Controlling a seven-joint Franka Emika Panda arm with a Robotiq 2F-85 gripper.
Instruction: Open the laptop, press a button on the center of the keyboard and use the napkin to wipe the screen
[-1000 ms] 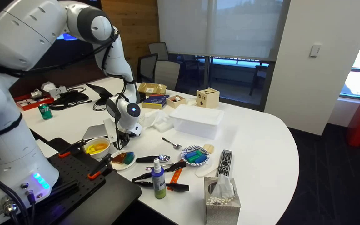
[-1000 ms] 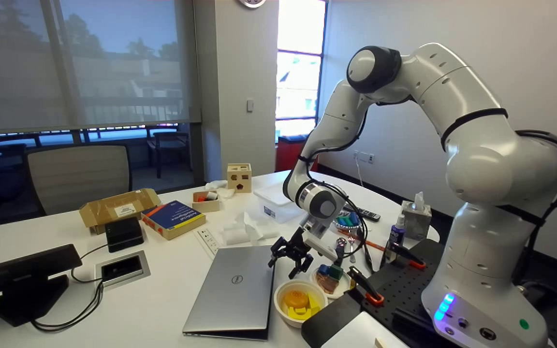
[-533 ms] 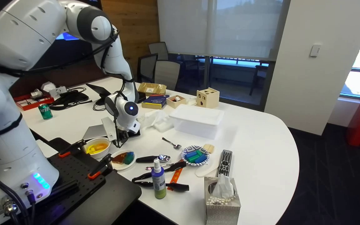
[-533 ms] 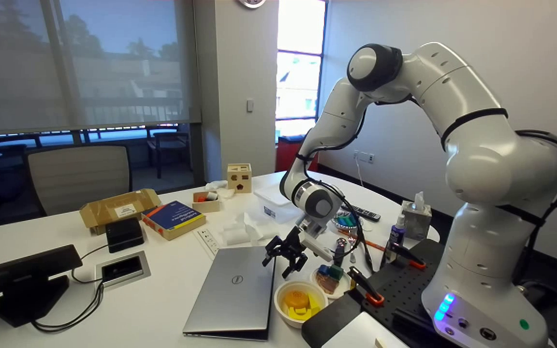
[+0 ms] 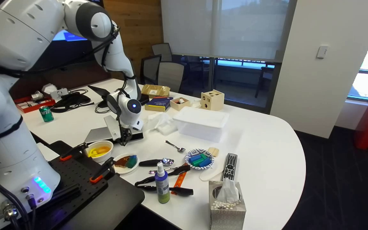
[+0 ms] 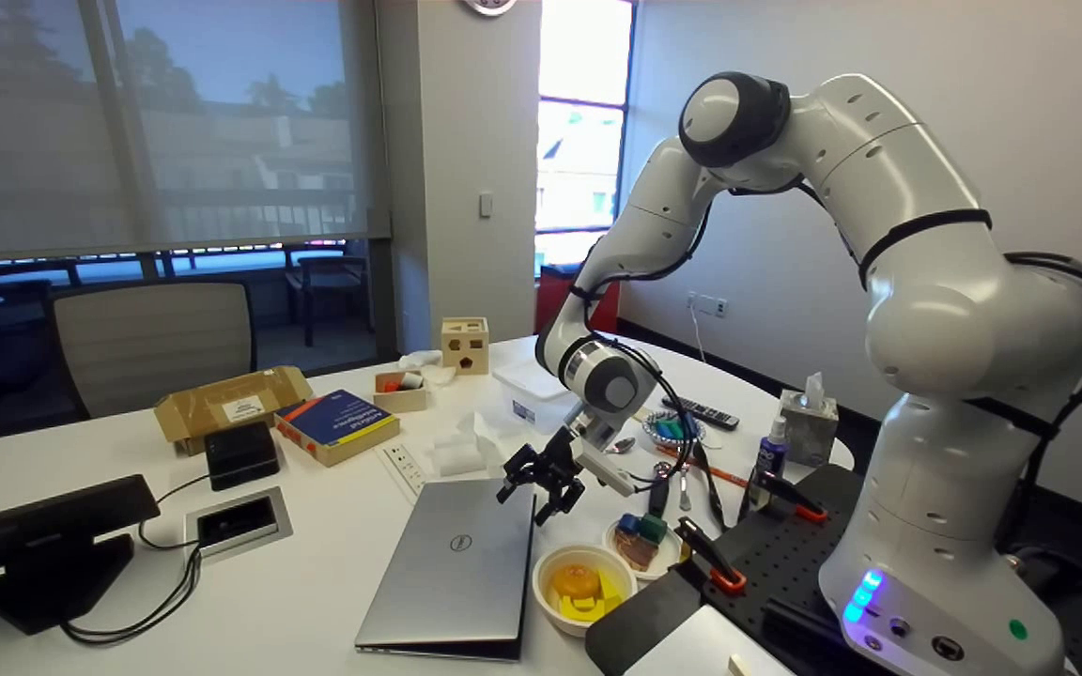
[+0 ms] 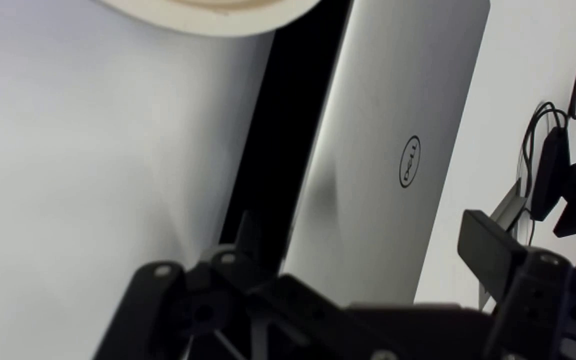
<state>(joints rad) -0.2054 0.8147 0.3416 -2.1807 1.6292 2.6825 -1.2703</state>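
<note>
Exterior view, left to right: a black stand-mounted device (image 6: 48, 526) sits on the white table (image 6: 278, 610), with a brown cardboard box (image 6: 222, 404) and a thick blue book (image 6: 339, 422) farther back. Near the middle lies the silver-grey laptop (image 6: 456, 563), its lid (image 6: 480, 516) tipped slightly up along the right-hand edge. At that edge, toward the far end, hangs the gripper (image 6: 523, 505); contact with the lid cannot be determined. Just beside the laptop stands a white bowl (image 6: 548, 608) of orange and yellow items, then a white plate (image 6: 667, 560), a purple spray bottle (image 6: 770, 458), a tissue box (image 6: 809, 427) and the robot arm (image 6: 945, 300).

Wrist view, left to right: the white table with the bowl's rim above, one fingertip (image 7: 249, 245) seen over a black strip (image 7: 283, 135) too dark to identify as keyboard or screen, the Dell-marked lid, and the opposite finger pad (image 7: 490, 255). The two fingers are spread wide, gripping nothing.
</note>
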